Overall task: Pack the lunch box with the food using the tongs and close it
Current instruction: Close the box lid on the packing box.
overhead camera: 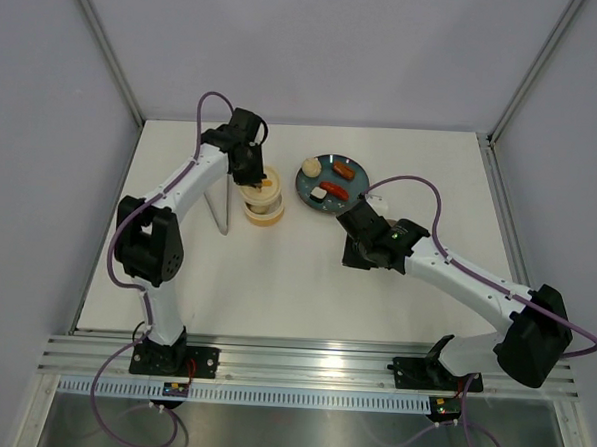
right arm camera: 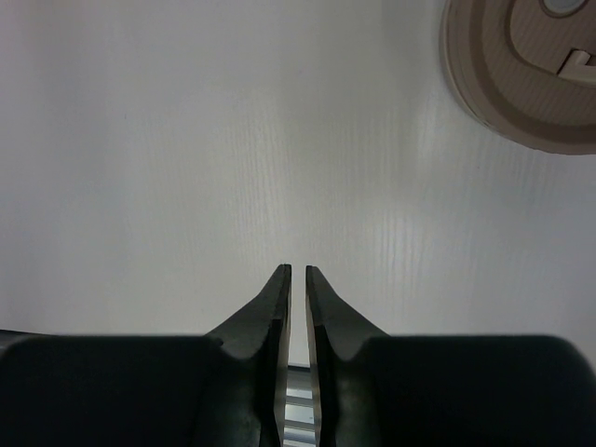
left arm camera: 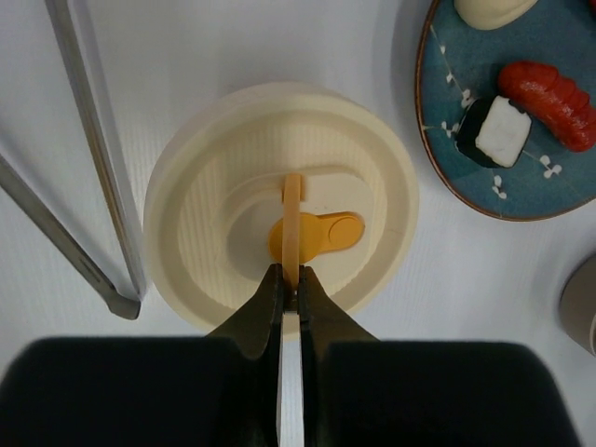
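The lunch box (left arm camera: 214,233) is a round cream container with its lid held above it, standing left of the teal plate (left arm camera: 466,84). My left gripper (left arm camera: 290,275) is shut on the thin cream strap (left arm camera: 292,209) that arches over the lid's orange tab (left arm camera: 326,235). On the plate lie the food pieces: a cream bun (left arm camera: 489,9), a red-orange sausage (left arm camera: 549,102) and a white-and-black sushi bit (left arm camera: 495,130). The tongs (left arm camera: 93,168) lie flat on the table left of the box. My right gripper (right arm camera: 298,270) hangs over bare table, its jaws almost together and empty.
From above, the lunch box (overhead camera: 263,204) sits between the tongs (overhead camera: 222,205) and the plate (overhead camera: 326,182). The right arm's wrist (overhead camera: 378,238) hovers just in front of the plate. A metal rail (overhead camera: 301,362) runs along the table's near edge.
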Controlling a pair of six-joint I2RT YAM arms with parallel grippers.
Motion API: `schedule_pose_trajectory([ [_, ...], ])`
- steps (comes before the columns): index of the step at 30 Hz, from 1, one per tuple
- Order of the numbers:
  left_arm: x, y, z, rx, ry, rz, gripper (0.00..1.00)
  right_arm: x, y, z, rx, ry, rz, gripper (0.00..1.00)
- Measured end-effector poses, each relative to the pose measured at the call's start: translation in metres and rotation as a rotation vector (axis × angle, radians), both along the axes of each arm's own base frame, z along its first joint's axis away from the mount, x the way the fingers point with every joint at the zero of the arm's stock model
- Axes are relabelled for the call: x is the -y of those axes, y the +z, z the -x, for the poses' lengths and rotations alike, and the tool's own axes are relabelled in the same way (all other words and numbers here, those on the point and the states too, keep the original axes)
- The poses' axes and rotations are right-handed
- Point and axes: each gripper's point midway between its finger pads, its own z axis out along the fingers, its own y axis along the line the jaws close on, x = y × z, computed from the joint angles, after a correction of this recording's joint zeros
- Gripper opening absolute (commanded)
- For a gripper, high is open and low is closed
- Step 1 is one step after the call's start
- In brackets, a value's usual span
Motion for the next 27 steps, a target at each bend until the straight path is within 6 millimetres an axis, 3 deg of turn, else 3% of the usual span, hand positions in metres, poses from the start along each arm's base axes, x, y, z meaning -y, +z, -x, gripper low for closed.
schedule_pose_trajectory([
  [14, 0.011, -0.047, 0.008, -0.098, -0.036, 0.021, 0.00, 0.003, -0.001, 0.002, -0.010, -0.001, 0.013, 0.18],
  [27, 0.012, -0.047, 0.006, -0.092, -0.035, 0.024, 0.00, 0.006, 0.003, -0.001, 0.007, -0.015, 0.027, 0.20],
])
